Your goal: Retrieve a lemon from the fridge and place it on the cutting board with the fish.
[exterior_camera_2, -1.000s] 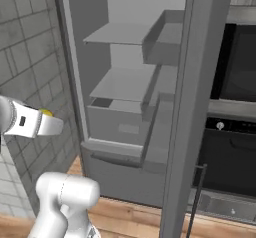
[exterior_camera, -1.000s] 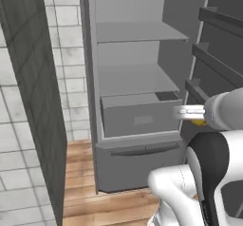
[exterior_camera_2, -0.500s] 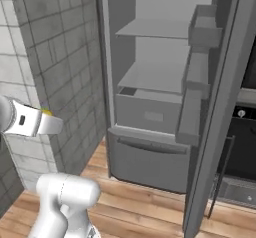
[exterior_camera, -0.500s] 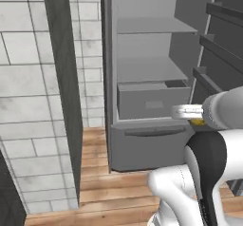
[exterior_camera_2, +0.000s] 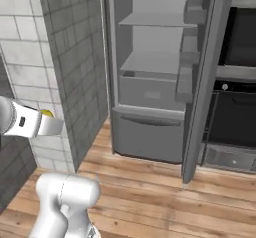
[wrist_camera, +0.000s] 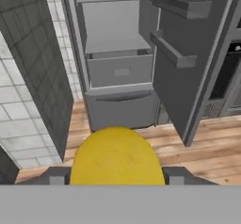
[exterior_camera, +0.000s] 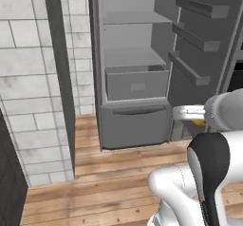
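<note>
A robot arm's gripper clasps a bright yellow lemon between its two fingers, well clear of the open grey fridge in a simulated kitchen. The fridge door stands wide, baring grey shelves and a drawer above a wooden floor. From the base cameras, only a sliver of the fruit appears beside the hand.
</note>
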Controlling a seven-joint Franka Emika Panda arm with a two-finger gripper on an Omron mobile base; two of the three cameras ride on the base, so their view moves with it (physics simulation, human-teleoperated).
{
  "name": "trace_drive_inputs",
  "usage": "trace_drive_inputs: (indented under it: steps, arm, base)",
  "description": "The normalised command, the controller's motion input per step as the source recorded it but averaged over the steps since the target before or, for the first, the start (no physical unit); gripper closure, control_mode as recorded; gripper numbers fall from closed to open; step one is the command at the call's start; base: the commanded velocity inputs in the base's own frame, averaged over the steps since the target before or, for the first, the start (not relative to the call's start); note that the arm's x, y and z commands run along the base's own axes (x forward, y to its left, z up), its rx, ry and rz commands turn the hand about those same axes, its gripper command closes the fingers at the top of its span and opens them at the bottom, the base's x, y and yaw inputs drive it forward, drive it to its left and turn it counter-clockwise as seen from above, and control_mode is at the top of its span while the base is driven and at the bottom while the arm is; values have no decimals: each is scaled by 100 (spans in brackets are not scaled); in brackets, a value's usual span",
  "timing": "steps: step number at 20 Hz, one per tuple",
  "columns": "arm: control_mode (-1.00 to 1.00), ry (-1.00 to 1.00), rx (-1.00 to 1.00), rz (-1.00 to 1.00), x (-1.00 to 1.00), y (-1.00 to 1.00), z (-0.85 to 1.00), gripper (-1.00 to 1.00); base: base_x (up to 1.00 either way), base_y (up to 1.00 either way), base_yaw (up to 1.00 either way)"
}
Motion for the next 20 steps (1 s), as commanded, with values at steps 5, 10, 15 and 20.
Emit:
trace_drive_inputs:
  steps: [5,10,15,20]
  arm:
    - [100,0,0,0,0,0,0,100]
    - [100,0,0,0,0,0,0,100]
    - [100,0,0,0,0,0,0,100]
    - [100,0,0,0,0,0,0,100]
  base:
    - [-44,13,-45]
    - [-7,0,-63]
    - [-9,-1,-64]
    - [-17,0,-65]
